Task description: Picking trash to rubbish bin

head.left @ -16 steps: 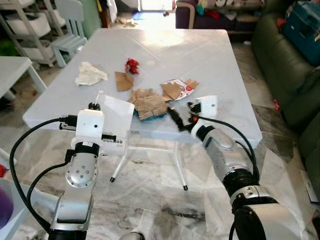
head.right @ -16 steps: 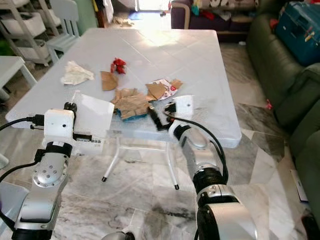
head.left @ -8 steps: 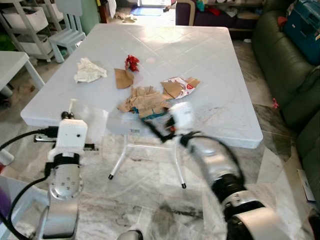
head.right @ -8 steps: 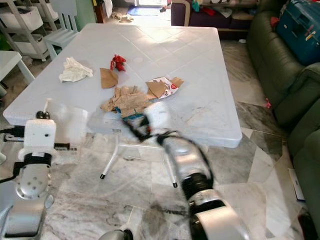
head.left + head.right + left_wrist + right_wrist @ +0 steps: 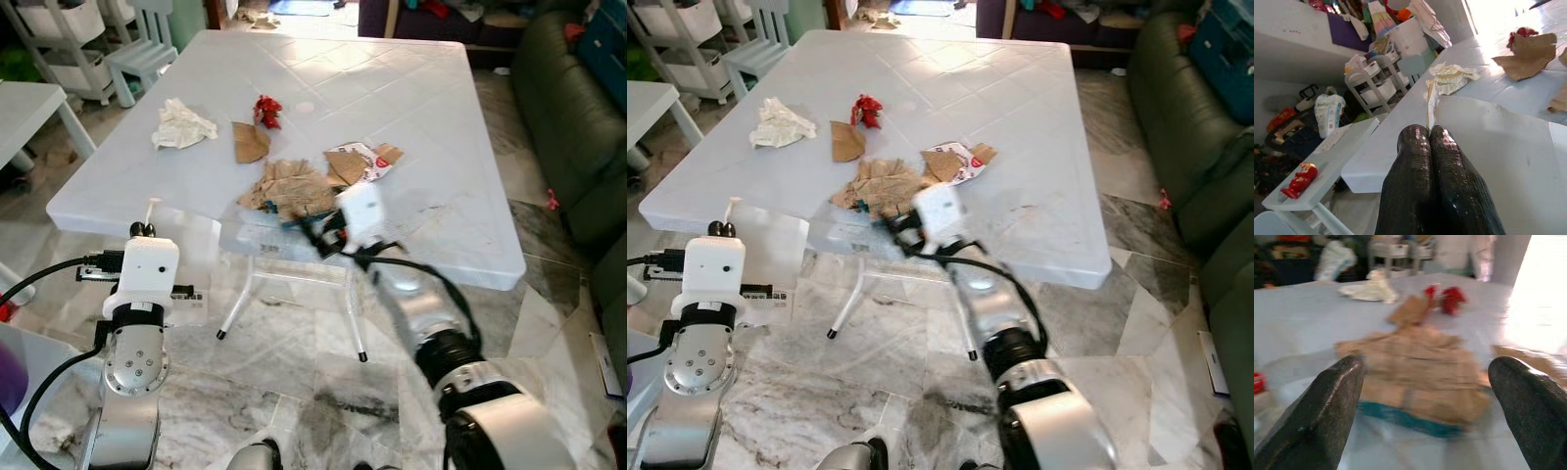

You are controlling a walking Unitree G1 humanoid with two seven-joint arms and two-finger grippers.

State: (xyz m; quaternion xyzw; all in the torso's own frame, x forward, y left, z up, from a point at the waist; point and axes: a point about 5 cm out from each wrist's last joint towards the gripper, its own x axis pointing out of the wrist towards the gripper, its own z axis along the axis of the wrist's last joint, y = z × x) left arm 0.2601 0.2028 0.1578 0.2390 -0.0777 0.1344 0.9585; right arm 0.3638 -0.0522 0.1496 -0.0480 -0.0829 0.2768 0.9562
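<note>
Trash lies on the white table (image 5: 441, 127): a crumpled brown paper pile (image 5: 289, 186) over something blue, a brown scrap (image 5: 250, 142), a red wrapper (image 5: 265, 110), a white tissue (image 5: 183, 125) and a red-and-white wrapper (image 5: 358, 162). My right gripper (image 5: 313, 231) hovers at the table's front edge, open, with the brown pile (image 5: 1415, 367) just ahead between its fingers (image 5: 1327, 416). My left gripper (image 5: 1428, 129) is low, in front of the table's near left corner. It is shut on the edge of a white sheet (image 5: 1488, 147).
A green sofa (image 5: 578, 127) runs along the right. A small white table (image 5: 29, 103), shelves and a chair (image 5: 137, 49) stand at the left and back left. A pale container (image 5: 10, 377) with something purple is at the bottom left. Marble floor lies under the table.
The camera has shifted. My right gripper has swung left along the table's front edge, closer to the brown pile. My left arm has dropped lower, still with the white sheet.
</note>
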